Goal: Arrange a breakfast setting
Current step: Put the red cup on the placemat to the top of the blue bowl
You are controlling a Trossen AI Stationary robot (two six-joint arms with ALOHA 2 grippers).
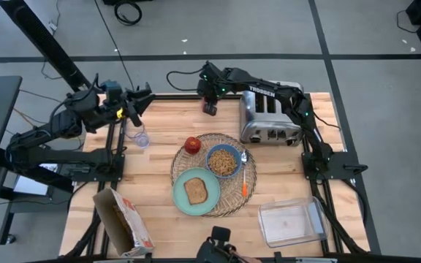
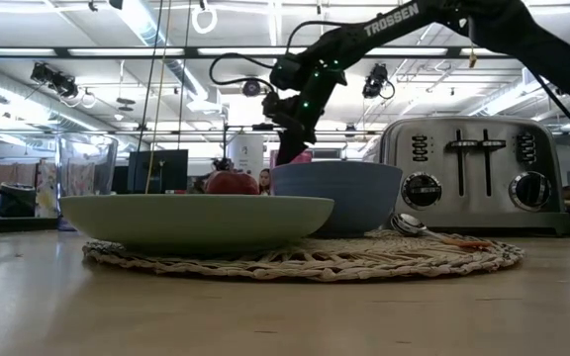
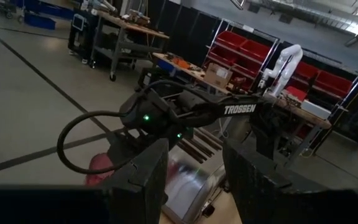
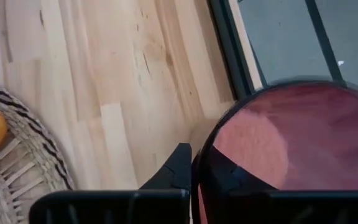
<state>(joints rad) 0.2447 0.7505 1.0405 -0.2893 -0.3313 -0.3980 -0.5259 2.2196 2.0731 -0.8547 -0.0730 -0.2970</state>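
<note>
"TROSSEN" in white letters on dark right arm (image 1: 263,91). Right gripper (image 1: 210,108) pinching rim of pink translucent cup (image 4: 291,143) at table's far edge. Left gripper (image 1: 139,103) half spread, empty, far left. Round woven wicker placemat (image 1: 232,199) carries smooth teal plate (image 1: 177,193), toast slice (image 1: 195,191), blue bowl (image 1: 224,161), red apple (image 1: 192,145), orange-handled spoon (image 1: 245,179).

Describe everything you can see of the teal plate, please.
The teal plate is round, shallow and smooth, seemingly ceramic. It lies flat on the woven placemat, on its front left part, reaching the mat's edge. One toast slice rests at its middle. The blue bowl stands right behind it; contact cannot be told.
</note>
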